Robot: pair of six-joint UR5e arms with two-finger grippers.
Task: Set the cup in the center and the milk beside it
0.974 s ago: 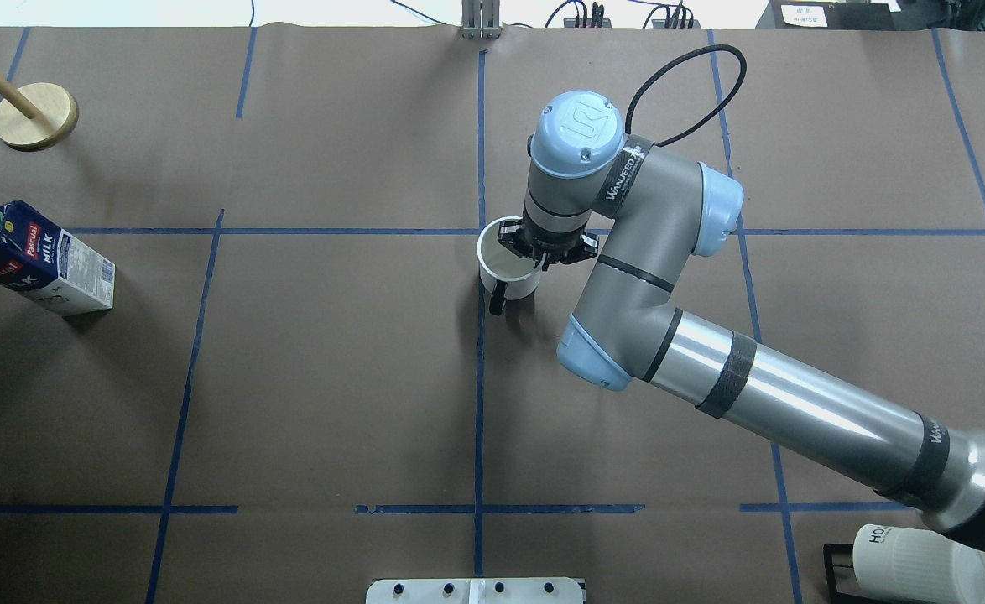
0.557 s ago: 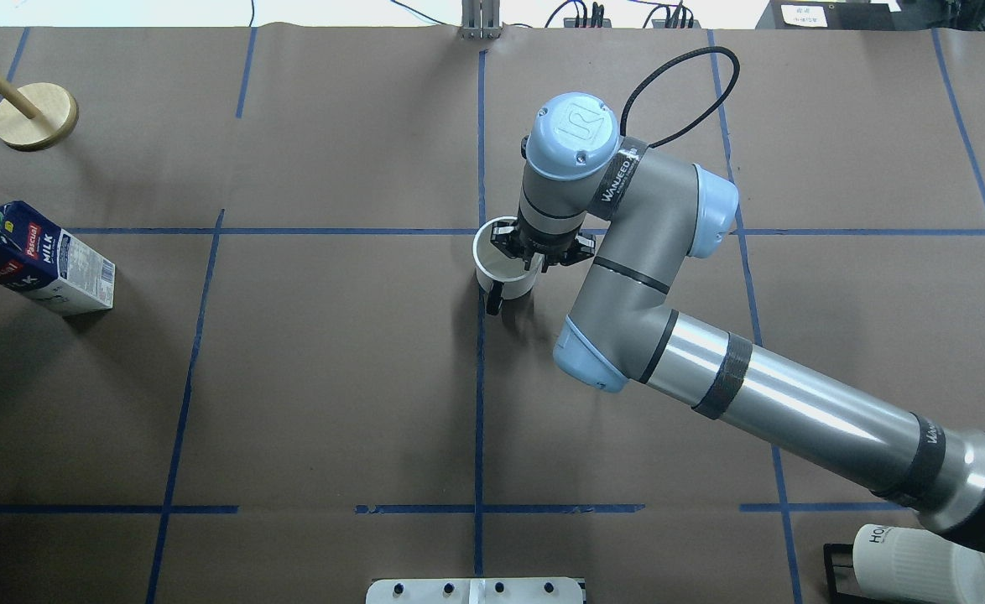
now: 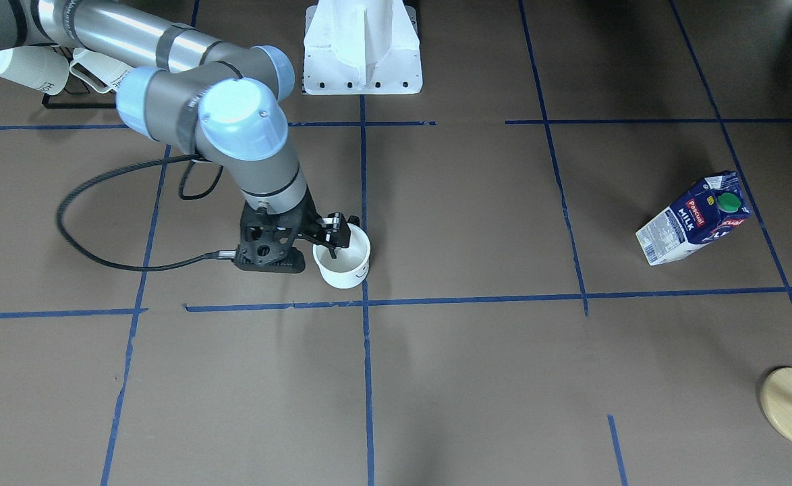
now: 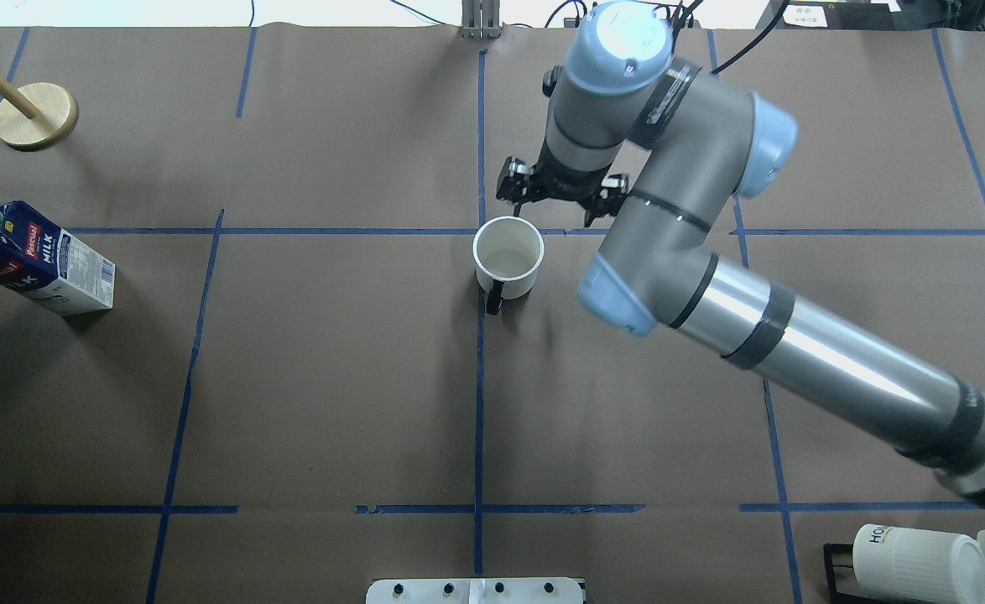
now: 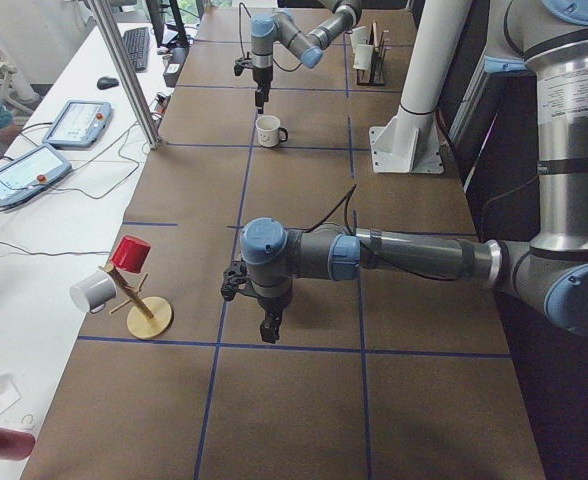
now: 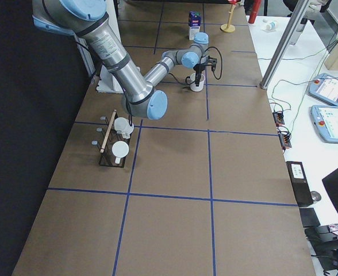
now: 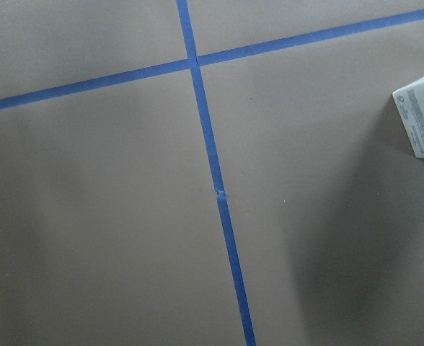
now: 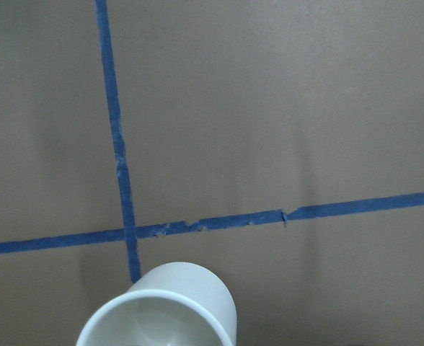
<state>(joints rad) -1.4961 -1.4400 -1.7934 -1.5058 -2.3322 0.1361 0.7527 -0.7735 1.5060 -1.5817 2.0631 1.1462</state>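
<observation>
Though the cup (image 4: 508, 262) stands just beside the center (image 4: 481, 231) — right gripper (image 3: 339, 233) above it, fingers parted, holding nothing — the milk (image 4: 35, 260) sits well apart, not yet fetched.

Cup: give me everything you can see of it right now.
The cup is a smooth white tapered mug with a small black handle pointing toward the robot and a black smiley face on its side. It stands upright and empty on the brown paper, just on the robot's side of the blue tape crossing. In the overhead view the open right gripper hangs beyond it, apart.
</observation>
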